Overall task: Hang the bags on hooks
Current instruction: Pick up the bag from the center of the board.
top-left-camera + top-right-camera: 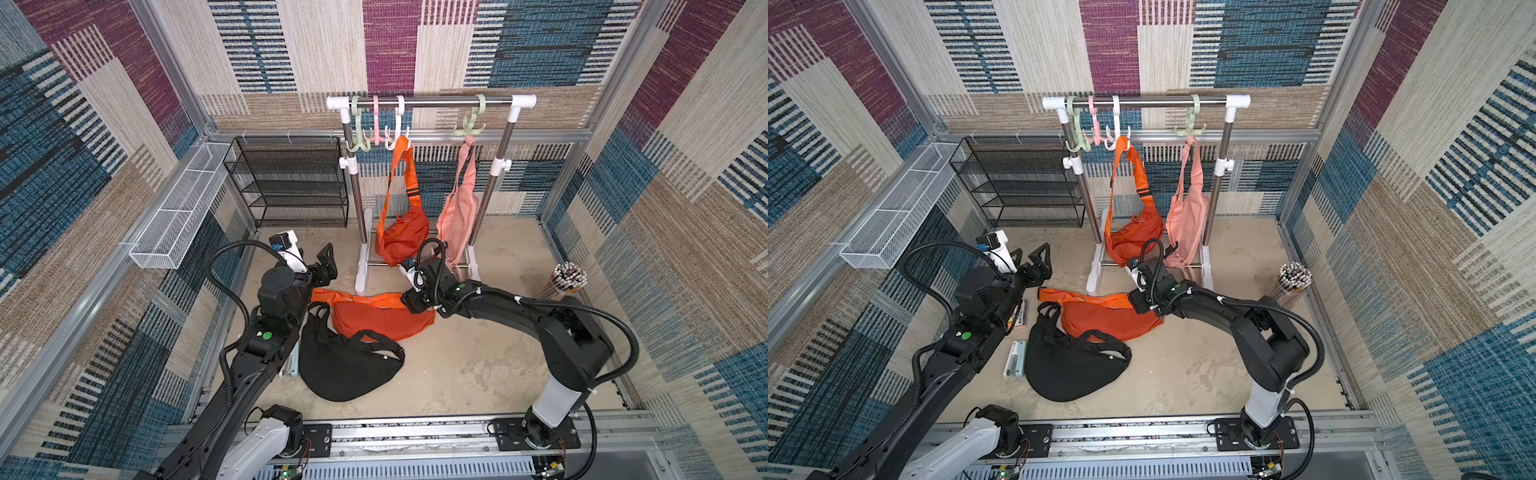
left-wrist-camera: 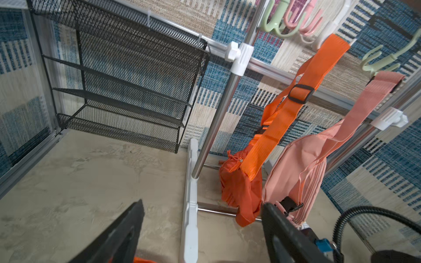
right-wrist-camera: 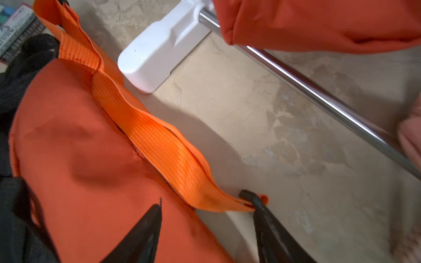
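1. Bags numbered four: two orange, one pink, one black. The hanging orange bag (image 1: 403, 232) and the pink bag (image 1: 457, 226) hung from the rack (image 1: 440, 101). The loose orange bag (image 1: 382, 322), not yet hung, lay on the floor just in front of the rack's foot, touching the black bag (image 1: 349, 365).
2. Hooks on the rack's rail numbered four: green hook (image 1: 356, 141), pink hook (image 1: 376, 135) and white hook (image 1: 397, 139) close together, and a lone green hook (image 1: 468, 126) well apart. The hanging orange bag's strap was on the white hook and the pink bag's on the lone green hook.
3. Grippers numbered two. The left gripper (image 1: 1030, 259) hovered in front of the rack, jaws wide apart and empty. The right gripper (image 3: 201, 201) sat low over the loose orange bag, jaws apart astride its strap (image 3: 159, 145), one finger touching the strap's end, not clamped.
4. One black mesh shelf (image 1: 291, 183) stood beside the rack, with one white wire basket (image 1: 178, 216) beyond it; one cup of pencils (image 1: 568, 276) stood off the rack's other side.
5. The floor (image 1: 457, 365) was mottled beige; the woven patchwork walls (image 1: 390, 41) of blue, maroon and beige rose behind and beside the rack.
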Motion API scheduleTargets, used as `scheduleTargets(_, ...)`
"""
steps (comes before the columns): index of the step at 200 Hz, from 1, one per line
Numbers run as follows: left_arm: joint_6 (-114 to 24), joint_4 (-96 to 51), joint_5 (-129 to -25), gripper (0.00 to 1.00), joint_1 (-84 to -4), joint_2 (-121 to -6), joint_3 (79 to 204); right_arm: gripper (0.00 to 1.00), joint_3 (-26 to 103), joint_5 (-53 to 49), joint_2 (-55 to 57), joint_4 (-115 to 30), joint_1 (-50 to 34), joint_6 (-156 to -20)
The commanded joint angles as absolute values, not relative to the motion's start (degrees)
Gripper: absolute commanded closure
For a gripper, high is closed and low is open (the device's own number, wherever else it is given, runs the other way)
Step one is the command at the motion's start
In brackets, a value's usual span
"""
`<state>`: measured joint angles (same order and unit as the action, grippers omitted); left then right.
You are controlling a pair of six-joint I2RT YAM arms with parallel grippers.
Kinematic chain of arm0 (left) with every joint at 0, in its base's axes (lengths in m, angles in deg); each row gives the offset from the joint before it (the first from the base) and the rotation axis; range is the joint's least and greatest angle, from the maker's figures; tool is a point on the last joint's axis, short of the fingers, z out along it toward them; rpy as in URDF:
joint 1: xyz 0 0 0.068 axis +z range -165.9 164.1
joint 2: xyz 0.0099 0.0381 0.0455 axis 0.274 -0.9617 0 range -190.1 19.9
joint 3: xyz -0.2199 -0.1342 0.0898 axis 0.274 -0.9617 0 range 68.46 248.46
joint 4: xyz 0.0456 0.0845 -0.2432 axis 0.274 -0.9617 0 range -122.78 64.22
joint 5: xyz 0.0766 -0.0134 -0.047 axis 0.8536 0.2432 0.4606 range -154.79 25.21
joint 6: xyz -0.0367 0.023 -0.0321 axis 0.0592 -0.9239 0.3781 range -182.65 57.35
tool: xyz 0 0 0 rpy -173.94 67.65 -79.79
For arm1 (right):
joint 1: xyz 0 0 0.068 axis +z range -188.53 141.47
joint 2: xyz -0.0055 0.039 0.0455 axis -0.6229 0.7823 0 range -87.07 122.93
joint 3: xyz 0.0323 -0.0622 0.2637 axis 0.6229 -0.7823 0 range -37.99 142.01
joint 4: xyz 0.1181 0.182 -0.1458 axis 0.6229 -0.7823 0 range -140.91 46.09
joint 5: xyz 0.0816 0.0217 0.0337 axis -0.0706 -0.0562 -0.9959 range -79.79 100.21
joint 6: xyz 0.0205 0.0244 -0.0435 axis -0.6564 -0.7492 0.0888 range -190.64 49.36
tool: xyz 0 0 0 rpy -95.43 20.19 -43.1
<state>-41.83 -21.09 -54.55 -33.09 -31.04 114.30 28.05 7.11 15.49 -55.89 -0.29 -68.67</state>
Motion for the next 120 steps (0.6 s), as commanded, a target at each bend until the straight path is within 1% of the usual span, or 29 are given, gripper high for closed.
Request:
scheduleTargets(1, -40.16, -21.94, -55.95, 0.16, -32.09, -30.07, 113.31, 0.33, 32.84, 5.87, 19.97, -58.51, -0.24, -63.42)
scheduleTargets(32, -39.94, -22.09, -57.87, 0.16, -30.70, -30.00, 112.96, 0.33, 39.56, 4.52, 26.56, -61.28, -0.21, -60.29)
scheduleTargets(54, -40.57, -22.65, -59.15, 0.16, -29.48, -29.79, 113.56, 0.33, 41.32, 5.98, 29.52, -62.41, -0.30, -58.05)
scheduleTargets(81, -40.46, -22.75, -60.84, 0.15, -28.06, -29.76, 113.74, 0.33, 42.07, 4.67, 31.23, -63.50, -0.38, -55.31)
scheduleTargets(86, -40.33, -22.62, -61.30, 0.15, -27.80, -29.74, 113.73, 0.35, 42.07, 4.62, 31.39, -63.44, -0.37, -55.36)
scheduleTargets(96, -40.16, -22.32, -62.17, 0.15, -27.36, -29.91, 113.72, 0.48, 42.36, 3.82, 31.87, -63.70, -0.32, -55.18)
scheduleTargets(120, -40.89, -21.79, -63.72, 0.15, -26.80, -30.61, 113.66, 0.84, 43.08, 3.93, 32.62, -63.47, -0.35, -55.81)
